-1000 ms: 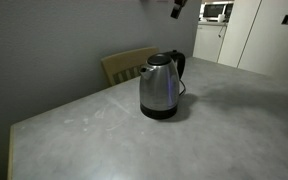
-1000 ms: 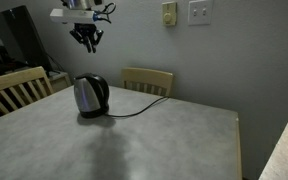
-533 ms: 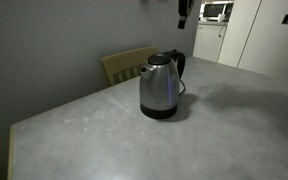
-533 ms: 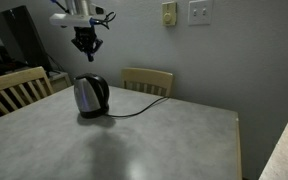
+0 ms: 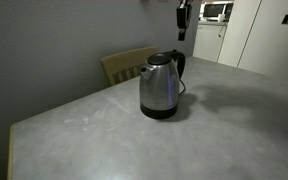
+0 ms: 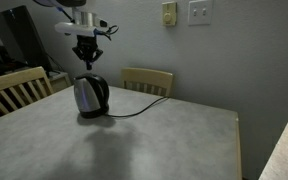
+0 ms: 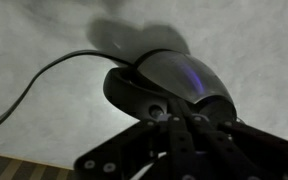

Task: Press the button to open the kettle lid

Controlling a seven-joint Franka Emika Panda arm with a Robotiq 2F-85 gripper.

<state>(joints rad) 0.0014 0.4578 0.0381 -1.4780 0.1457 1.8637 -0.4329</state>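
Gripper [image 6: 85, 62] hovers above kettle [image 6: 91, 95], pincer pressed together; best lower straight, tips centred on button [image 7: 156, 112] beside kettle lid [image 5: 160, 60].

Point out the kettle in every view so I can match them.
Exterior view: kettle centre, slightly right.
Exterior view: kettle left of centre.
Wrist view: kettle near centre, seen from above.
Shared landmark: the grey table under it.

Grey speckled tabletop [image 5: 74, 135], wooden chair [image 5: 124, 64] behind it, second chair [image 6: 14, 88] at another side, wall switch plates [image 6: 199, 12], microwave [image 5: 216, 11] in background.
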